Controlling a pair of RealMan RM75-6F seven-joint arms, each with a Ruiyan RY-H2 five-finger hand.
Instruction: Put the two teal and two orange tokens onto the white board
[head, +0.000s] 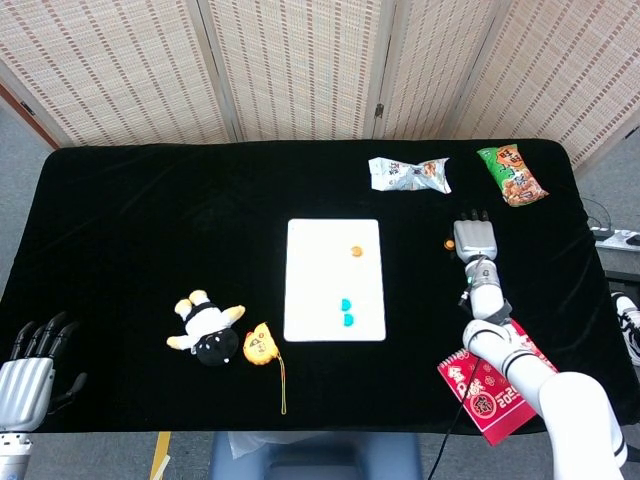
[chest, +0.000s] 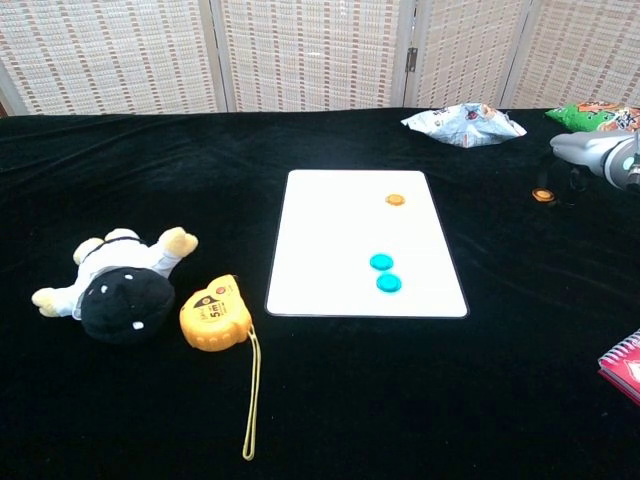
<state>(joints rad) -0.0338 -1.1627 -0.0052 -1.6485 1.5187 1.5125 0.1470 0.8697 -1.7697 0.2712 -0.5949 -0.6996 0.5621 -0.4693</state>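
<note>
The white board (head: 318, 262) (chest: 330, 240) lies mid-table. On it sit one orange token (head: 355, 251) (chest: 395, 199) and two teal tokens (head: 345, 303) (head: 348, 319) (chest: 380, 262) (chest: 388, 283), close together. The second orange token (head: 447, 241) (chest: 543, 195) lies on the black cloth to the right of the board. My right hand (head: 473, 238) (chest: 598, 150) hovers just right of that token, fingers bent downward beside it, holding nothing. My left hand (head: 30, 368) rests at the near left corner with its fingers spread and empty; the chest view does not show it.
A plush toy (head: 205, 328) (chest: 115, 285) and a yellow tape measure (head: 259, 346) (chest: 212, 315) lie left of the board. Two snack bags (head: 408, 174) (head: 511, 175) sit at the far right. A red booklet (head: 490, 385) lies at the near right edge.
</note>
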